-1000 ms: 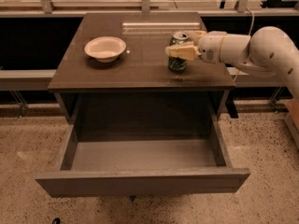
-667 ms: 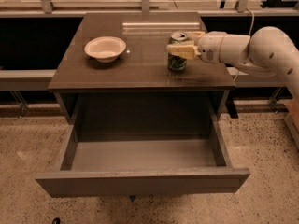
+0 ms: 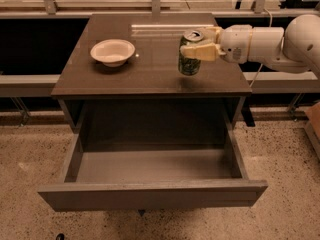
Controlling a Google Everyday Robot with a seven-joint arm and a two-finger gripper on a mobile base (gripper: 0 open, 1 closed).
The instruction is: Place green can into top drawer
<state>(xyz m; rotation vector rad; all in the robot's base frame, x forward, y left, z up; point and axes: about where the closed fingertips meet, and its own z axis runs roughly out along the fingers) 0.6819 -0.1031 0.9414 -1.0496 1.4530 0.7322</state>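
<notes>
The green can (image 3: pixel 189 59) is upright over the right part of the cabinet top, dark green with a silver top and pull tab. My gripper (image 3: pixel 199 43) reaches in from the right and is shut on the can near its upper half, one cream finger (image 3: pixel 197 51) across its front. The can looks lifted slightly off the top. The top drawer (image 3: pixel 152 167) is pulled fully open below, its grey floor bare, its front panel (image 3: pixel 150 196) nearest the camera.
A white bowl (image 3: pixel 112 51) stands on the left part of the cabinet top (image 3: pixel 150 79). My white arm (image 3: pixel 270 44) extends off to the right. A ledge and railing run behind the cabinet. Speckled floor surrounds the drawer.
The can, held in my gripper, has shifted slightly left and up from the cabinet top. The drawer and bowl have not moved.
</notes>
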